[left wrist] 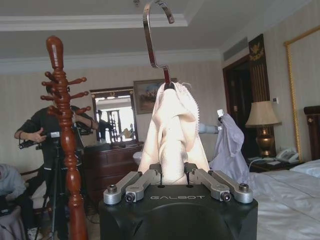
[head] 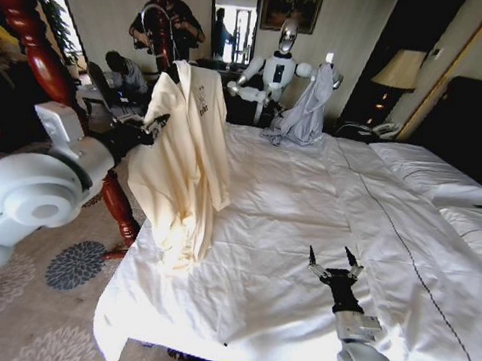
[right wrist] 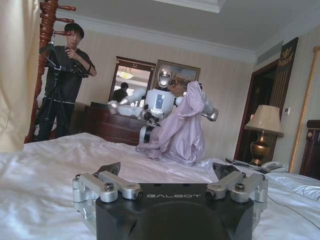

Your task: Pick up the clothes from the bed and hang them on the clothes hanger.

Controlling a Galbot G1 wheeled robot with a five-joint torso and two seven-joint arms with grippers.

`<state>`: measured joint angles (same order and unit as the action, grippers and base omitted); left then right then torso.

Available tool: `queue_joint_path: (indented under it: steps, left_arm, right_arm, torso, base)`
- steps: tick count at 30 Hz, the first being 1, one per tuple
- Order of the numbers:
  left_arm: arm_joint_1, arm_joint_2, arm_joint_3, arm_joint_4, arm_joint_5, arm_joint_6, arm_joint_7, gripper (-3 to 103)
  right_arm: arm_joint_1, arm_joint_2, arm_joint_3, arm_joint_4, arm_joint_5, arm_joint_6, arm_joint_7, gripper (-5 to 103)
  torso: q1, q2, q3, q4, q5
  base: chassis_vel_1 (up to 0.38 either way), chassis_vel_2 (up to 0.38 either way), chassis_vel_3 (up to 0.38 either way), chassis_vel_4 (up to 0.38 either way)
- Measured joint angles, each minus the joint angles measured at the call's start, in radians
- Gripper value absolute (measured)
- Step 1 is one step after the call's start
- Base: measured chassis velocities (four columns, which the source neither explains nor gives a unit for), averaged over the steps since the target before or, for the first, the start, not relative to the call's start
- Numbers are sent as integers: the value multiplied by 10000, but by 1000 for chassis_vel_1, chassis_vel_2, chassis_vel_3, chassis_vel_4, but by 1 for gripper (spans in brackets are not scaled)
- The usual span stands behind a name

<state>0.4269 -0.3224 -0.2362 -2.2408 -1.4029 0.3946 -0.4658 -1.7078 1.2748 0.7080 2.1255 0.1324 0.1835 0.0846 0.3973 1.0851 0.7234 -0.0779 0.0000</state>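
The cream-yellow clothes [head: 184, 149] hang off the bed on the black clothes hanger [head: 174, 73], by the bed's left edge. My left gripper [head: 150, 127] is shut on the fabric at the shoulder. In the left wrist view the clothes [left wrist: 172, 127] bunch between the drawn-in fingers, and the hanger's silver hook [left wrist: 152, 37] rises free above them. My right gripper [head: 335, 262] hovers open over the white bed [head: 308, 195] near its front edge. It holds nothing, and its fingertips [right wrist: 111, 169] stand wide apart in the right wrist view.
A reddish-brown wooden coat stand [head: 21, 27] rises just left of the clothes, also in the left wrist view [left wrist: 64, 125]. Across the bed another robot [head: 277, 69] holds a grey garment [head: 304, 105]. Pillows [head: 429, 173] lie at the right, a lamp [head: 401, 70] behind.
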Motion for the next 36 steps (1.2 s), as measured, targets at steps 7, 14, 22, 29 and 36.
queue_joint_path:
  steps: [7,14,22,29,36]
  left_arm:
    - [-828,264,35,284,-966,433,-252,18]
    - [-1702,376,80,737,-1749,868,-624,18]
    - [-2744,645,260,1442,-1879,1263,-608,18]
    - [-2878,834,162,1627,-2336,1620,-816,18]
    - [-3170,631,142,1738,-2895,2066,-1595,18]
  right_arm:
    - [0,-1,0,0,0,-4,0,100]
    - [1,-2,-1,1,0,-5,1,100]
    - [1,-2,-1,2,1,-5,1,100]
    - [1,-2,-1,1,1,-5,1,100]
    - [2,-3,-1,2,1,-5,1,100]
  torso:
    - [0,0,0,0,0]
    - [0,0,0,0,0]
    - [0,0,0,-1,0]
    - [0,0,0,0,0]
    - [0,0,0,-1,0]
  base:
    - [0,0,0,0]
    - [0,0,0,0]
    - [0,0,0,0]
    - [0,0,0,0]
    - [0,0,0,0]
